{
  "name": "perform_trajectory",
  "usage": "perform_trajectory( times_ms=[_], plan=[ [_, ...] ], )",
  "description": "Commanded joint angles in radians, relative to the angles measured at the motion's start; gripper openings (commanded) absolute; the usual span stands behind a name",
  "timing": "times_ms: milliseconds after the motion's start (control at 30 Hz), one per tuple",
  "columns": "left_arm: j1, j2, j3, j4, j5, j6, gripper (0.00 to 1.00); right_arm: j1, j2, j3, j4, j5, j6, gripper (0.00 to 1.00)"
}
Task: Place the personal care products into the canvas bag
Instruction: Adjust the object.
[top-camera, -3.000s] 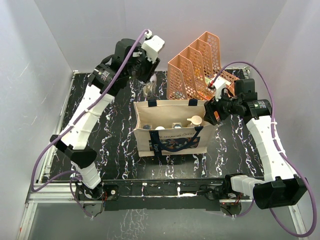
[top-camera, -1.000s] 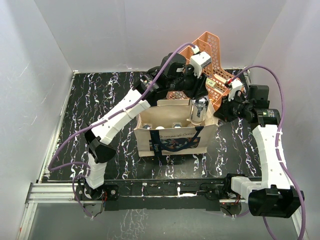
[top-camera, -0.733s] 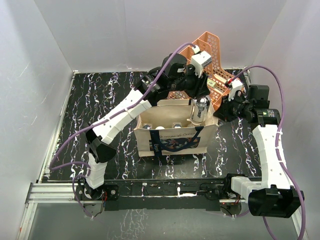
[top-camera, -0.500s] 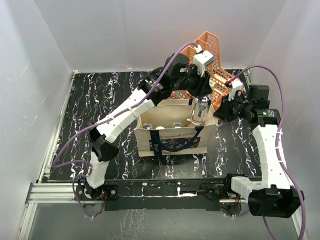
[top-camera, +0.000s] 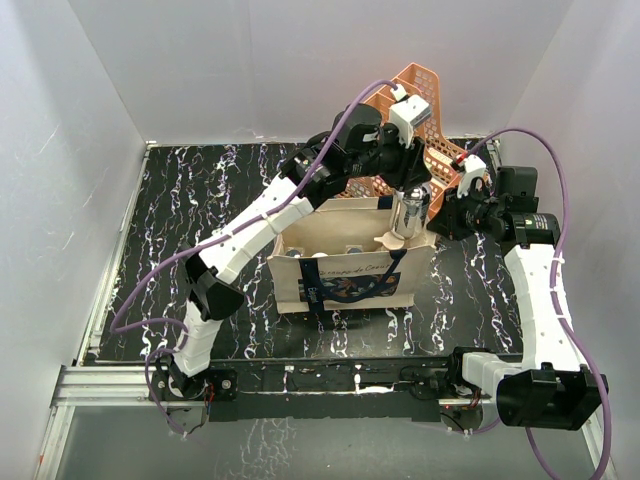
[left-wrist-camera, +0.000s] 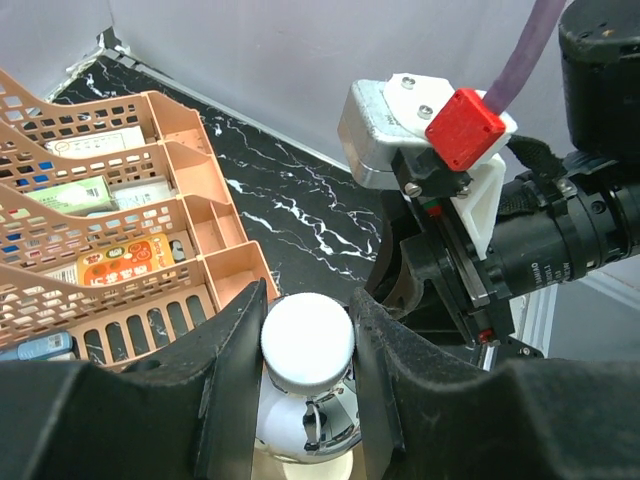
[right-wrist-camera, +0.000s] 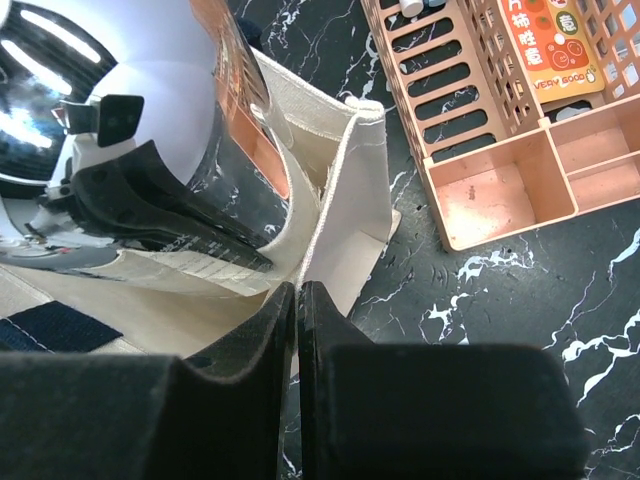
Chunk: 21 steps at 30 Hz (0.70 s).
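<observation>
The silver bottle with a white cap hangs upright over the right end of the open canvas bag, and my left gripper is shut on its cap. In the top view, my left gripper reaches in from the left. My right gripper is shut on the bag's right edge, and in the top view this right gripper sits at the bag's right side. A cream bottle and several small bottles lie inside the bag.
A peach mesh file organizer with packets in its slots stands right behind the bag, close to both wrists; it also shows as the organizer in the left wrist view and the organizer in the right. White walls enclose the black marbled table.
The left gripper has carried the silver bottle well to the right, toward the bag's right end. The right gripper has closed on the bag edge.
</observation>
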Motion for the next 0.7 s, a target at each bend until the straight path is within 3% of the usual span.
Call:
perform_trajectory(
  times_ms=[0, 667],
  plan=[
    [0.000, -0.033, 0.090, 0.138, 0.007, -0.041, 0.00, -0.012, 0.002, 0.072, 0.061, 0.024, 0.015, 0.08],
    [0.001, -0.090, -0.116, 0.206, 0.077, -0.101, 0.00, -0.010, -0.001, 0.114, 0.031, 0.000, 0.019, 0.08]
  ],
)
